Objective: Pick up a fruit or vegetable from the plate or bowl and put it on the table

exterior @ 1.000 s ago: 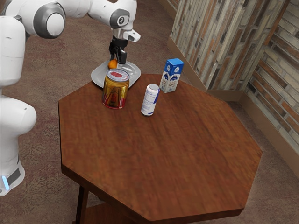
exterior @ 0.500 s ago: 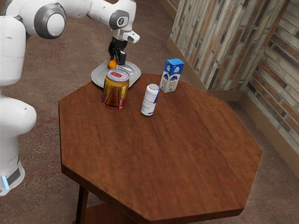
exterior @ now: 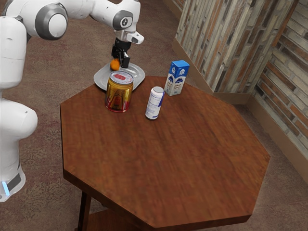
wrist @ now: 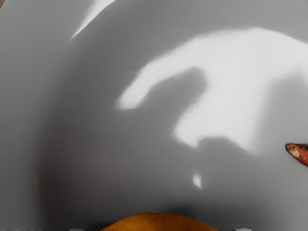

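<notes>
My gripper (exterior: 121,60) is low over the grey plate (exterior: 99,77) in the exterior view, its black fingers standing apart, open. The orange (exterior: 115,64) is at the fingers, toward the exterior view's left; a gap shows between it and the finger nearer the exterior view's right. In the wrist view the orange's rounded top (wrist: 159,223) shows at the lower edge, over the shiny plate (wrist: 120,159). A small reddish pointed thing (wrist: 299,153) also shows there; what it is, I cannot tell.
On the wooden table (exterior: 168,168), a gold and red tin (exterior: 119,92) stands in front of the plate and hides part of it. A white can (exterior: 154,103) and a blue and white carton (exterior: 176,78) stand toward the exterior view's right.
My gripper has shifted slightly lower in the exterior view. The orange appears slightly up and toward the exterior view's left, with more of it visible.
</notes>
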Robot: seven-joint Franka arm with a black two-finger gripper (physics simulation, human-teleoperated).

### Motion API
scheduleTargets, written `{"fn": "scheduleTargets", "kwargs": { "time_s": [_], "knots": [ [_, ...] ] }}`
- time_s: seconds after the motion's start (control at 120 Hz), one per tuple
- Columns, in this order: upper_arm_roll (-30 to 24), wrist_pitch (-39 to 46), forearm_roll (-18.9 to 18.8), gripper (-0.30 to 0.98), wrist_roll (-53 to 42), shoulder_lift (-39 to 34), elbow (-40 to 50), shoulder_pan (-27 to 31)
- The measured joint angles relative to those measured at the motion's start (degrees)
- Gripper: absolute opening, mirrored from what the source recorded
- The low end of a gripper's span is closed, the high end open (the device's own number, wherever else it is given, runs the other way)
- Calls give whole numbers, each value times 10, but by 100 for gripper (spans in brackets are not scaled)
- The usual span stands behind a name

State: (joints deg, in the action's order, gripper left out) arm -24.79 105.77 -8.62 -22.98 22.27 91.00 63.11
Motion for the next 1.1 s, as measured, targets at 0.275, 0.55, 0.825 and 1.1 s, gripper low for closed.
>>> {"fn": "scheduleTargets", "kwargs": {
  "time_s": [0.275, 0.55, 0.825, 1.1],
  "knots": [
    [-1, -19, -2, 29, 11, -20, -31, -12],
    [-5, -80, 0, 31, 18, -87, -64, -26],
    [-93, -138, 2, 32, 29, -126, -86, -18],
    [-222, -176, 1, 32, 56, -142, -79, 23]
  ]
}}
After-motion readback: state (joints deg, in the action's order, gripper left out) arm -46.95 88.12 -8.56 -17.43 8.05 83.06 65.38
